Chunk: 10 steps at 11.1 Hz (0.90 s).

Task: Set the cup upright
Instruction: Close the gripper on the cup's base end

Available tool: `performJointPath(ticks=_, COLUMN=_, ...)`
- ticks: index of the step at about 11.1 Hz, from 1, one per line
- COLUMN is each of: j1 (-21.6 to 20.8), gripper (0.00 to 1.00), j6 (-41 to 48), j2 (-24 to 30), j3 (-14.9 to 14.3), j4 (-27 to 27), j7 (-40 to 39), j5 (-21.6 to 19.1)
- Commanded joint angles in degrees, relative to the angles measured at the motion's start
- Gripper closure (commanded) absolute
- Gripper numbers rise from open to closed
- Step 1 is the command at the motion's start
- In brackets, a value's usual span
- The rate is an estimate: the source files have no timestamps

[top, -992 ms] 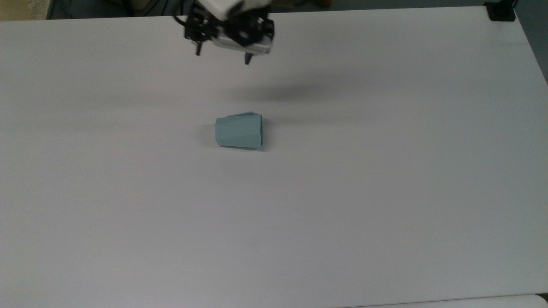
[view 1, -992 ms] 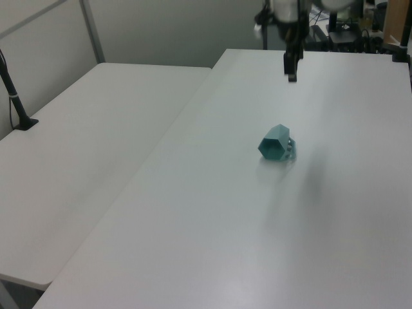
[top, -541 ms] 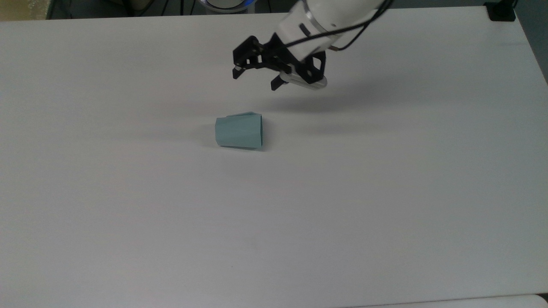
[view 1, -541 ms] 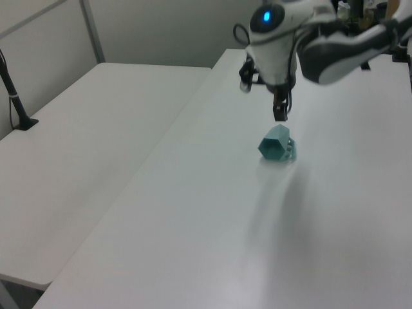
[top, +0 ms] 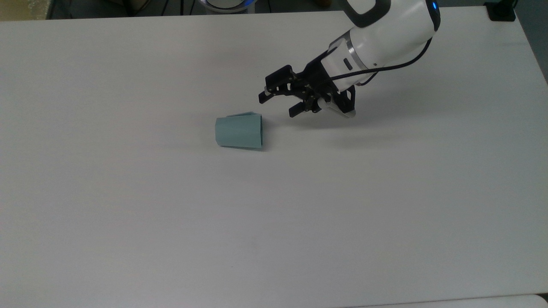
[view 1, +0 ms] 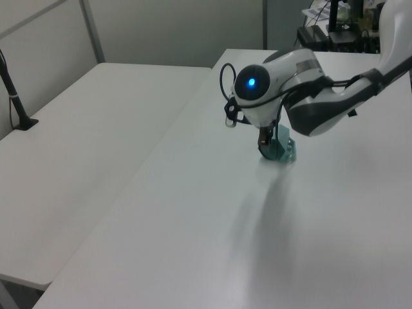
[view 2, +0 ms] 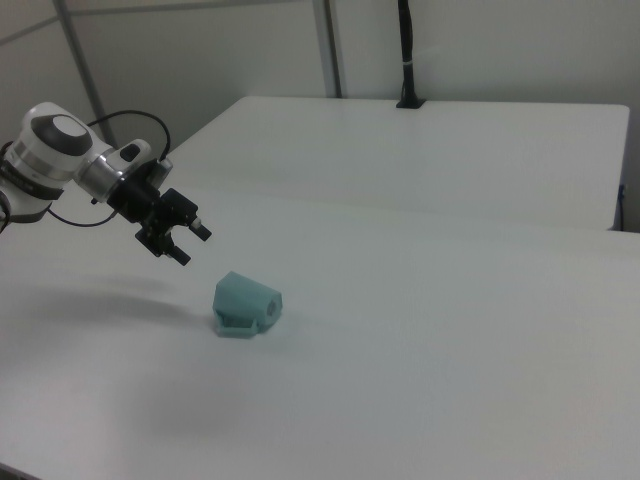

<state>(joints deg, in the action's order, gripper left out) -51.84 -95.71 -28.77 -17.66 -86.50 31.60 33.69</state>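
Cup (top: 238, 133) lies on its side on the bench (top: 128, 205); parted, empty fingers (top: 263, 97) hover near, angled toward its rim for a grasp.

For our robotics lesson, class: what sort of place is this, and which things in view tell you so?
Most likely a robotics lab or test room: a white robot arm with a black two-finger gripper works over plain white tables, where a small pale teal faceted plastic cup lies on its side.

Cup (top: 238, 133) pale teal; hand (top: 278, 105) blk; arm (top: 385, 30) wht; table (top: 171, 214) wht
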Motion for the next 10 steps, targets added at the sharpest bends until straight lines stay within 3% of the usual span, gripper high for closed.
performJointPath(ticks=1, j1=-1.34, gripper=0.0, j6=-0.96, j2=-5.58, j3=-0.89, j4=3.62, j7=2.24, j5=1.64)
performJointPath(ticks=4, j1=-0.64, gripper=0.0, j6=-2.54, j2=-8.66, j3=-1.68, j4=3.36, j7=2.24, j5=3.4)
performJointPath(ticks=10, j1=0.16, gripper=0.03, j6=-1.68, j2=-9.37, j3=-2.2, j4=-1.74, j7=4.6, j5=7.53)
